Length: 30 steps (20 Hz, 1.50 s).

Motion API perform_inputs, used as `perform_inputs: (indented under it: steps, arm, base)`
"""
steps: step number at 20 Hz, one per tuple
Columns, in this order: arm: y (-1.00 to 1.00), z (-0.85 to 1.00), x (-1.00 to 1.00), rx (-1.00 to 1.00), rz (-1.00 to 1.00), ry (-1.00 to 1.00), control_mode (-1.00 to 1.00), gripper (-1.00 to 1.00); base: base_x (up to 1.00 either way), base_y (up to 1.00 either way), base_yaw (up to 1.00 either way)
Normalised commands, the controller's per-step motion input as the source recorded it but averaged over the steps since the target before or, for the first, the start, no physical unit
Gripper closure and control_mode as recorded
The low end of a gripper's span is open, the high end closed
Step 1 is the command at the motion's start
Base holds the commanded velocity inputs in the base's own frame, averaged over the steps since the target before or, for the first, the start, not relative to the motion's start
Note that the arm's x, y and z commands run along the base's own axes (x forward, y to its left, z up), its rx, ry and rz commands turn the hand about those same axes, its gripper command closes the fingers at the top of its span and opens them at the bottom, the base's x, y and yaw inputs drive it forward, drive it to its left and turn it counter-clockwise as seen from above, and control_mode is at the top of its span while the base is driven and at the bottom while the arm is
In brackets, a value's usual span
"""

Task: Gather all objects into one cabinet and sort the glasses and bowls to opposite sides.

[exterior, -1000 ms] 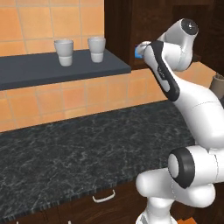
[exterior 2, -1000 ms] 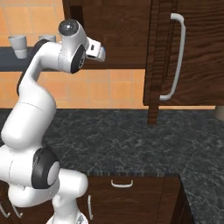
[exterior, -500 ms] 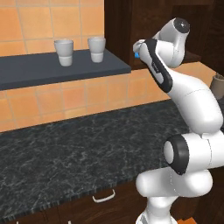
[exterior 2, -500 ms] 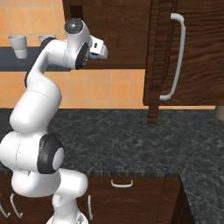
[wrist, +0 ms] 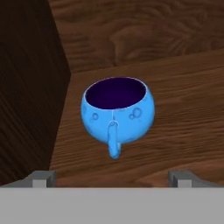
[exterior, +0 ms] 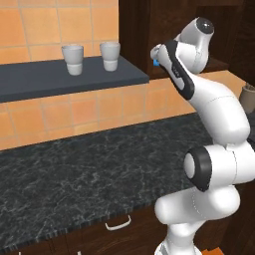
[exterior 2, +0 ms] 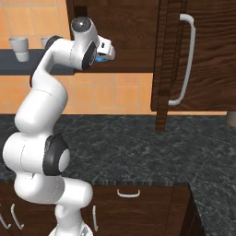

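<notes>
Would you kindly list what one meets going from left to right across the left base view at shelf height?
First pale grey tapered tumbler → second pale grey tapered tumbler → end of the flat dark-grey slab shelf → white robot arm → grey-beige utensil holder at the right edge.

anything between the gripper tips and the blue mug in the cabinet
No. In the hand view, bare wooden cabinet floor lies between the open gripper and the blue mug.

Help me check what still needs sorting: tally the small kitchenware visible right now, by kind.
Pale grey tumblers: 2, on the dark-grey shelf
Blue mug: 1, on the wooden cabinet floor
Grey-beige utensil holder: 1
Total: 4
</notes>
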Motion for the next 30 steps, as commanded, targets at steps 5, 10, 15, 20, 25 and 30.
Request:
perform_inputs:
  steps: [5, 10, 15, 20, 25, 30]
  arm:
    - [-0.26, -0.13, 0.05, 0.00, 0.00, 0.00, -1.00, -1.00]
    - [-0.16, -0.14, 0.09, 0.00, 0.00, 0.00, -1.00, -1.00]
    - [0.03, -0.07, 0.18, 0.01, 0.00, 0.00, -1.00, -1.00]
    - [0.00, 0.00, 0.24, 0.04, 0.00, 0.00, -1.00, -1.00]
    - [0.00, -0.04, 0.47, 0.02, 0.00, 0.00, -1.00, -1.00]
    - [0.00, 0.00, 0.25, 0.00, 0.00, 0.00, -1.00, -1.00]
  base:
    - [0.00, 0.00, 0.00]
    - [0.00, 0.00, 0.00]
    - [0.00, 0.00, 0.00]
    - [0.00, 0.00, 0.00]
    - [0.00, 0.00, 0.00]
    - [0.00, 0.00, 0.00]
